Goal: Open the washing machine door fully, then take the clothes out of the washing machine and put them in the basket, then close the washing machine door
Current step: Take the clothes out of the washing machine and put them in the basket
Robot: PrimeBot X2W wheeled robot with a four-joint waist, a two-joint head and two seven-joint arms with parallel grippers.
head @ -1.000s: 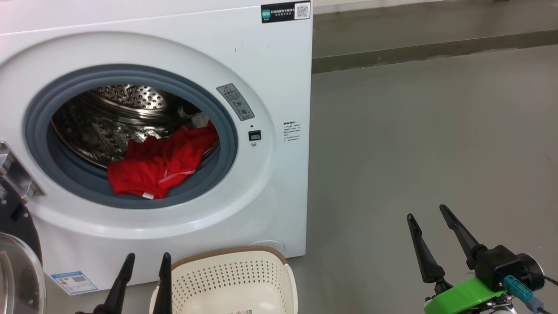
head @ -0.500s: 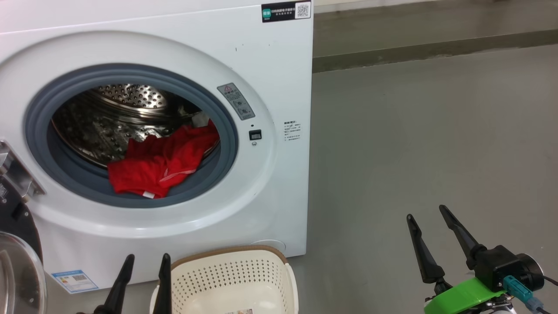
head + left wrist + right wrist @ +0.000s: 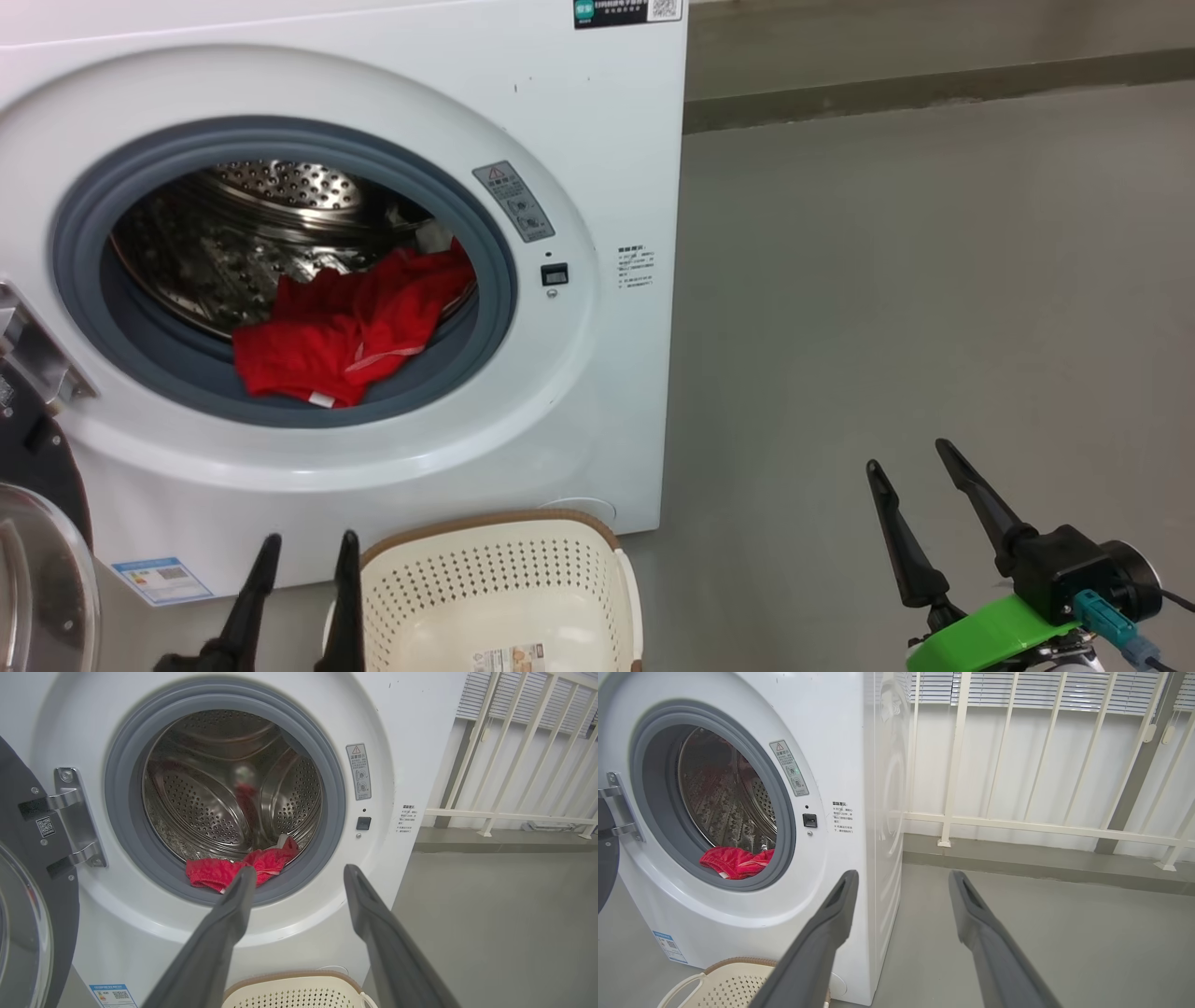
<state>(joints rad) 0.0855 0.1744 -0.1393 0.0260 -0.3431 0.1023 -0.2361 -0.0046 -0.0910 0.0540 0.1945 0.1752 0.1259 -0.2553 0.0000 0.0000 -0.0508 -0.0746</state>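
Only the robot's head tipped a bit, so unloading hasn't started: clothes (image 3: 345, 336) lie in the washer (image 3: 597, 140), door (image 3: 42, 579) open, basket (image 3: 495, 574) seemingly empty. Both the left gripper (image 3: 310, 537) and right gripper (image 3: 906, 454) gape wide, holding nothing.

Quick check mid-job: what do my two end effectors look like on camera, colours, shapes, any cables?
The left end effector and right end effector each have two long, tapered dark grey fingers. Behind the right one sit a black housing, a bright green bracket, a teal connector and a thin dark cable.
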